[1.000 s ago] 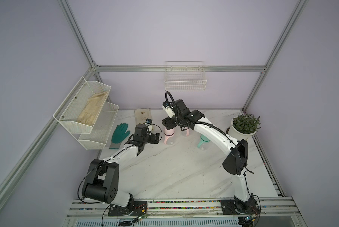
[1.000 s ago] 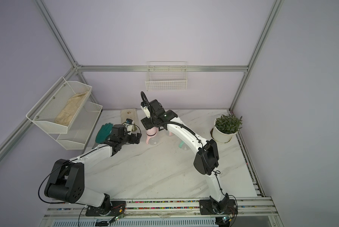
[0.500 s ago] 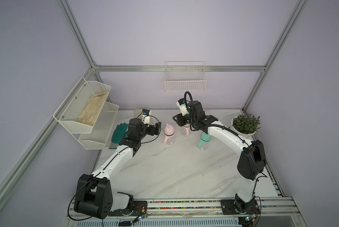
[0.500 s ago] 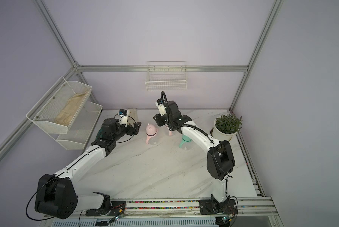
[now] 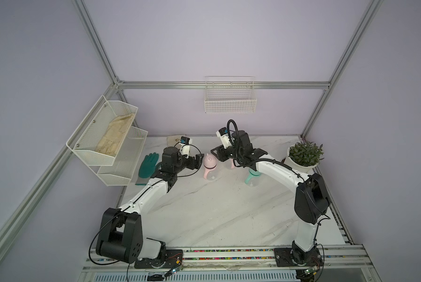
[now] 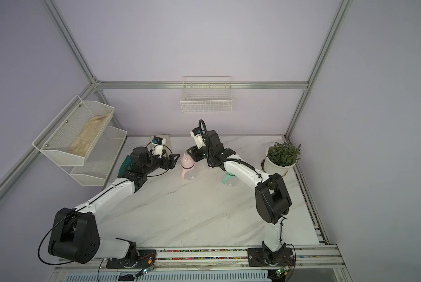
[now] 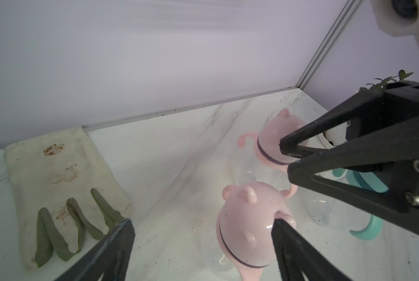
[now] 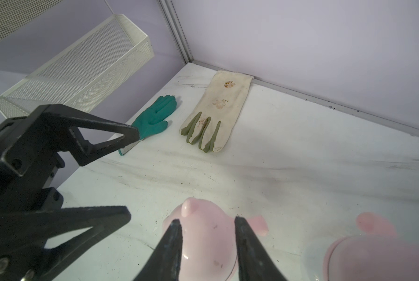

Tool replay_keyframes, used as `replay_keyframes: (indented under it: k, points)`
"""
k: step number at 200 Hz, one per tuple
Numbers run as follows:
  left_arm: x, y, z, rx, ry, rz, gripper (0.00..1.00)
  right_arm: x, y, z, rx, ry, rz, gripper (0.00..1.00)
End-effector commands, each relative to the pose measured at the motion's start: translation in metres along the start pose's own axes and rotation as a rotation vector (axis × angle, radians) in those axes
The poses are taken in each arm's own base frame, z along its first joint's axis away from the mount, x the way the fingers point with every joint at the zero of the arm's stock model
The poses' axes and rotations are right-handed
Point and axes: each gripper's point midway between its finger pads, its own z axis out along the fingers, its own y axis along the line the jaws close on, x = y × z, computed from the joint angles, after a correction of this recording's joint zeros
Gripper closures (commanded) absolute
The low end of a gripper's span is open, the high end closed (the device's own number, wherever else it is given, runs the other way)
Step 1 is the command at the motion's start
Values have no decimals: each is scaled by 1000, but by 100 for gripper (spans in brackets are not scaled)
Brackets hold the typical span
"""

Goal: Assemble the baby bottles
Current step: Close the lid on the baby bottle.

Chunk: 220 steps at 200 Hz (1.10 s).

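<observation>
**1. Capped pink bottle** [image 5: 209, 166]: upright on the counter [image 5: 216, 212]. Eared dome cap on, dark purple band beneath it. Of the three bottles, it stands farthest from the potted plant [image 5: 303, 156].

**2. Second pink bottle** [image 7: 270, 136]: upright and capped, one place nearer the plant. In both top views it is largely hidden under the right arm [image 5: 278, 172].

**3. Mint bottle** [image 5: 250, 177]: upright, nearest the plant. Its top is covered by the right arm.

**4. Left hand** [image 7: 202, 223]: jaws wide, holding nothing. At cap height on the side of item 1 away from the plant. One fingertip [image 7: 280, 225] is at the cap's edge; contact unclear.

**5. Right hand** [image 8: 207, 221]: jaws narrow but parted, holding nothing that shows. On the plant side of item 1, tips close by its cap.

**6. Green glove** [image 5: 149, 164] and cream glove [image 8: 215, 109]: flat on the counter, beyond the left hand from the plant.
</observation>
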Motion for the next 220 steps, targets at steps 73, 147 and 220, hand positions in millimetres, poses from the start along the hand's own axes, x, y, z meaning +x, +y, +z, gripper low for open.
replay_keyframes:
  k: [73, 147, 220]
  points:
    - [-31, -11, 19, 39, -78, 21, 15, 18, 7, 27, -75, 29, 23, 66]
    - [-6, -15, 32, 50, -27, 14, 17, 24, 10, 30, -61, 43, 15, 67]
    - [9, -14, 37, 35, -2, 12, 19, 55, 14, 41, -27, 109, 19, 70]
